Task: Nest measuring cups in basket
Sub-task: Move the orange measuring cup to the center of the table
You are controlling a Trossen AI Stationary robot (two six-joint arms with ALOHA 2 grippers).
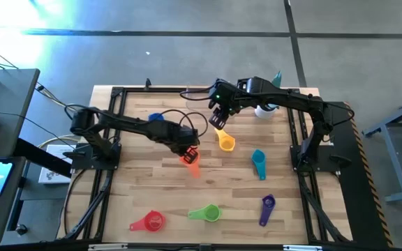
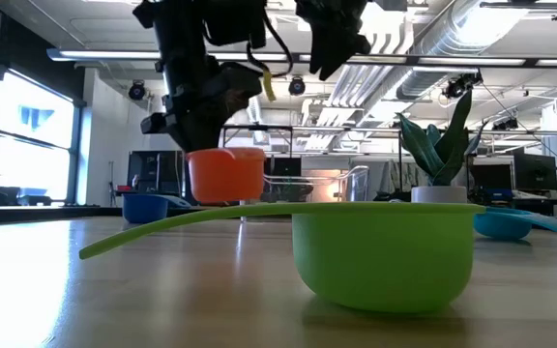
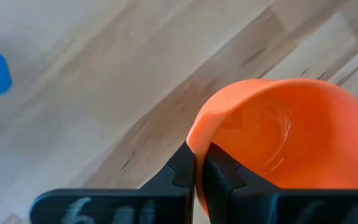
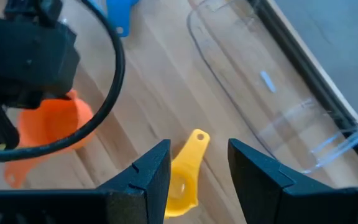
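Observation:
My left gripper point(image 1: 187, 150) is shut on the orange cup point(image 1: 190, 159) near the table's middle. My right gripper point(image 1: 218, 120) hangs open above the yellow cup point(image 1: 225, 143), which lies on the table. In the right wrist view its fingers stand either side of the yellow cup's handle point(image 4: 197, 140) without touching it. The clear basket point(image 4: 260, 93) stands beyond the yellow cup. The blue cup point(image 1: 155, 118), teal cup point(image 1: 258, 164), purple cup point(image 1: 266, 209), green cup point(image 1: 206, 213) and red cup point(image 1: 150, 222) rest on the table. My left gripper pinches the orange cup's rim wall point(image 3: 194, 146), one finger inside the bowl and one outside. The cup is lifted clear of the table and hangs below the fingers point(image 2: 225, 174), roughly upright, its handle point(image 1: 192, 169) pointing toward the near edge.
A white plant pot point(image 1: 264, 108) with a green plant stands by the far right part of the table, close to the right arm. The green cup point(image 2: 385, 256) sits close to the near edge. Black frame rails run along the table's left and right sides.

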